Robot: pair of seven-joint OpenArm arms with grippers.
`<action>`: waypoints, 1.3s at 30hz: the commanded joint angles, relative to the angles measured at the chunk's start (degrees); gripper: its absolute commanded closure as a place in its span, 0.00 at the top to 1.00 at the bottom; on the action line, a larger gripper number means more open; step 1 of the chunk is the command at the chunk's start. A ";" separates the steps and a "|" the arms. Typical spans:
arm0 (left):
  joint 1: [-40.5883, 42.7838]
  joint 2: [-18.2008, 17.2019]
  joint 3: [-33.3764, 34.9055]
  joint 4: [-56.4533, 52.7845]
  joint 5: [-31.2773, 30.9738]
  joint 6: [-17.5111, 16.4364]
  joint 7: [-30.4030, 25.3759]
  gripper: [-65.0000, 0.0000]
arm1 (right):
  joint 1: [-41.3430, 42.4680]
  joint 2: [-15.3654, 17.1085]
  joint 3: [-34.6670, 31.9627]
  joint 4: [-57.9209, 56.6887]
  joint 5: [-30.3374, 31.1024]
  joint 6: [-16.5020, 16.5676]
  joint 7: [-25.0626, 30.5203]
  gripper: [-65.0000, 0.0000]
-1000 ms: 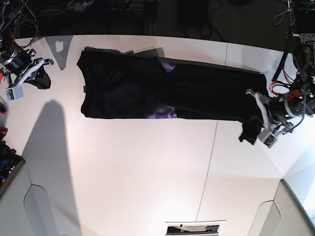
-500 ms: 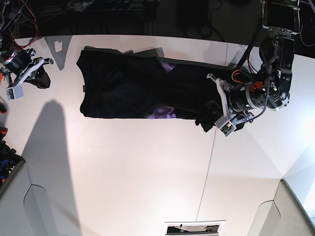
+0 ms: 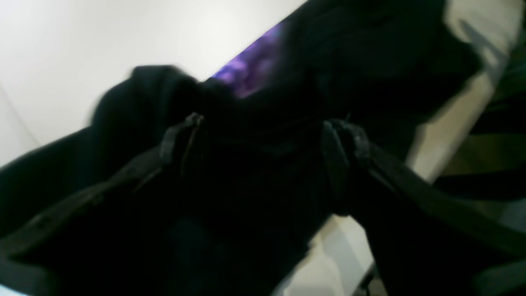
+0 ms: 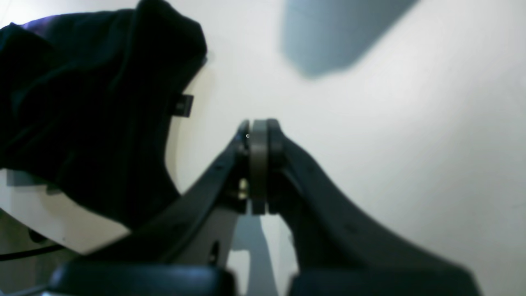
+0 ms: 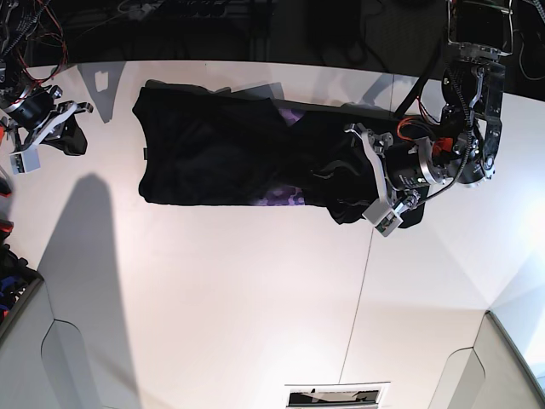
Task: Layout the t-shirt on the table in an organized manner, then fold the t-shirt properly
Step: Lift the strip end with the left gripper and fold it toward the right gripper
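Observation:
The black t-shirt (image 5: 221, 153) lies across the far part of the white table (image 5: 213, 290), and a strip of its purple print (image 5: 285, 198) shows. Its right end is folded back leftward into a bunched double layer. My left gripper (image 5: 339, 175) hovers over that bunch. In the left wrist view the left gripper (image 3: 261, 137) is open, its fingers (image 3: 181, 135) wide apart with black cloth (image 3: 144, 94) lying between and beyond them. My right gripper (image 5: 78, 136) sits off the shirt's left end. The right wrist view shows the right gripper (image 4: 257, 135) shut on nothing, with the t-shirt (image 4: 82, 102) and its tag (image 4: 183, 105) to its left.
A thin dark seam (image 5: 362, 290) crosses the table on the right. A dark slot (image 5: 334, 395) sits at the near edge. Cables and red parts (image 5: 8, 256) crowd the left edge. Grey panels (image 5: 77, 358) flank the near corners.
My left gripper moved leftward along the shirt, bringing the shirt's right end over onto the body, and its jaws went from shut to wide apart. The right arm stayed still.

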 commanded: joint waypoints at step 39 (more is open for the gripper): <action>1.42 2.19 -9.53 -4.42 6.84 -1.26 -8.09 0.00 | 5.35 -14.51 -9.31 -8.44 -2.10 -0.37 5.55 0.68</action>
